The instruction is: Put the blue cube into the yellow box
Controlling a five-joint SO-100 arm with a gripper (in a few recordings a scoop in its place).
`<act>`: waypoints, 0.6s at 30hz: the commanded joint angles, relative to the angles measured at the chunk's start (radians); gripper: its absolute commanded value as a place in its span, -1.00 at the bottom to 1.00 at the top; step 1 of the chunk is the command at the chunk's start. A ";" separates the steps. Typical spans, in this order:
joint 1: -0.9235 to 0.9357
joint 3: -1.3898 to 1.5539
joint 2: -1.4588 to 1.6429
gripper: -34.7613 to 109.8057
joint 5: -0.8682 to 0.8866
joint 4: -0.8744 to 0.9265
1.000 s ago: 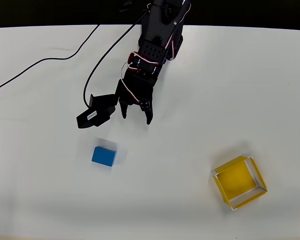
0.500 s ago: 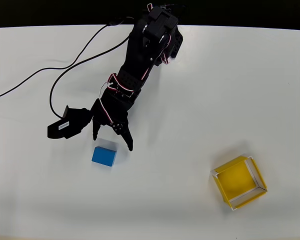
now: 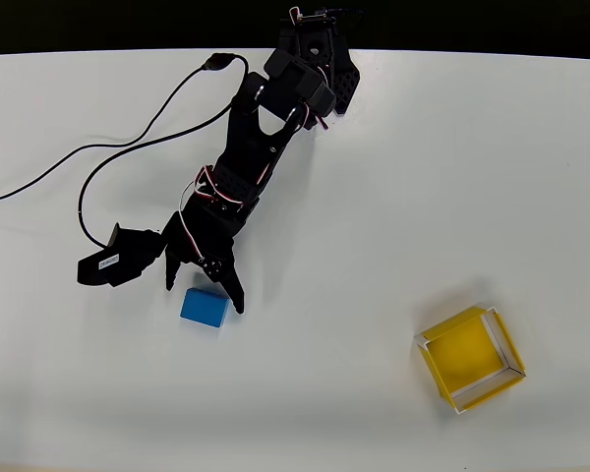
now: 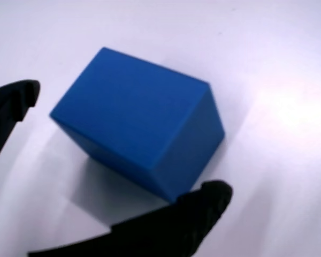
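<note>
The yellow box (image 3: 470,358) sits with only its bare floor showing, well apart from the gripper (image 3: 205,297) on the white table (image 3: 423,177). The fingers are spread wide, released, straddling the blue cube (image 3: 204,308), which rests on the table between the fingertips (image 4: 211,195). Open tabletop surrounds the box.

Plain white surface (image 3: 492,177) fills nearly whole overhead view, matte, evenly lit, soft shadows only. Black strip (image 3: 98,25) runs along top edge beyond surface's far border; nothing discernible within it. Thin black cable (image 3: 128,138) snakes across upper-left of surface, from left edge toward top centre. Wrist view: same white surface (image 4: 267,48), brighter glare patch at right.
</note>
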 commanded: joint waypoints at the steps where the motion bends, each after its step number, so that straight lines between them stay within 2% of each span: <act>1: 0.012 -0.110 0.005 0.34 -0.003 -0.066; 11: -0.008 -0.193 -0.087 0.31 0.025 -0.066; 18: -0.023 -0.210 -0.115 0.13 0.031 -0.066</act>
